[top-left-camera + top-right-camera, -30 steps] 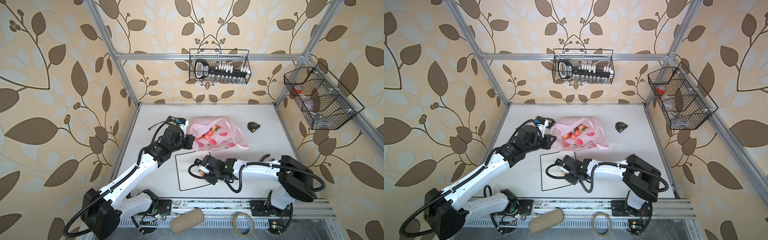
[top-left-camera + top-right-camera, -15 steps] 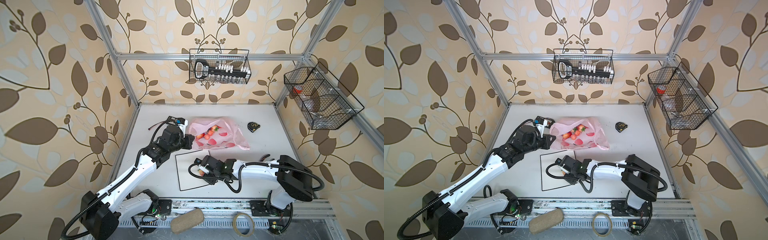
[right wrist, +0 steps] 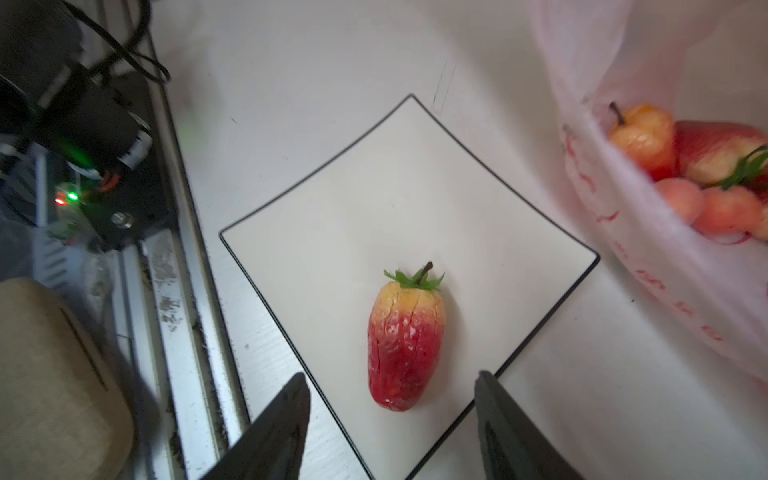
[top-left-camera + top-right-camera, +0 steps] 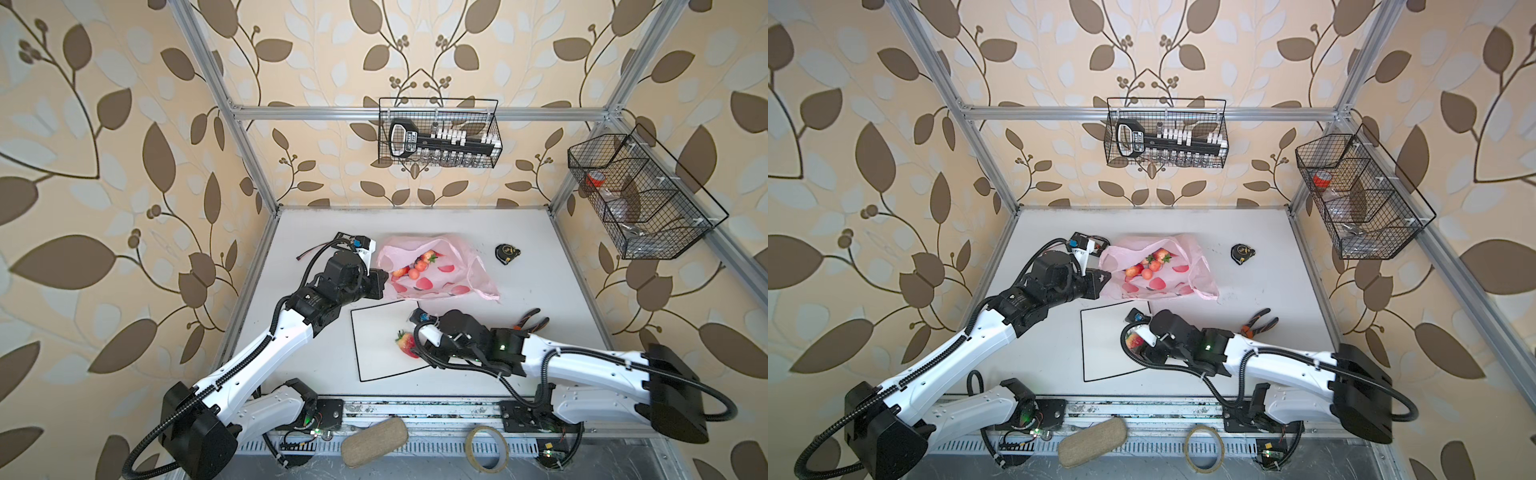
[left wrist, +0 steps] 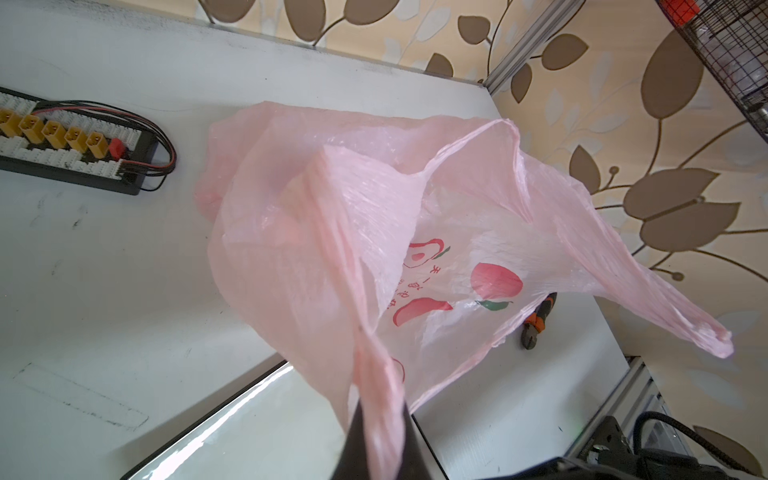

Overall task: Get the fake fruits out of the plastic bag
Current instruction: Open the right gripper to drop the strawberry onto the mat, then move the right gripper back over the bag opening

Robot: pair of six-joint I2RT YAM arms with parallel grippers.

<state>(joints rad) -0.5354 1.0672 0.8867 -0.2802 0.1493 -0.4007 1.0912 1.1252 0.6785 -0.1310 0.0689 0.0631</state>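
Note:
The pink plastic bag (image 4: 451,270) (image 4: 1183,270) lies at mid-table with its mouth held up. Several fake fruits (image 4: 415,266) (image 4: 1148,266) (image 3: 685,174) sit inside it. My left gripper (image 4: 384,282) (image 5: 380,436) is shut on a twisted strip of the bag's rim (image 5: 332,249). One red-yellow strawberry (image 4: 406,344) (image 4: 1135,341) (image 3: 405,340) lies on the white black-edged mat (image 4: 374,345) (image 3: 395,208). My right gripper (image 3: 390,382) is open just to the right of it, a finger on each side, not touching the fruit.
A tape measure (image 4: 507,252) and orange-handled pliers (image 4: 528,322) lie right of the bag. A connector board (image 5: 62,141) lies left of the bag. Wire baskets (image 4: 438,133) (image 4: 640,195) hang on the walls. A beige pad (image 4: 374,442) and a tape roll (image 4: 486,449) sit at the front rail.
My right gripper's jaws have spread wider, and the strawberry now lies free on the mat. The left arm and the bag have stayed where they were.

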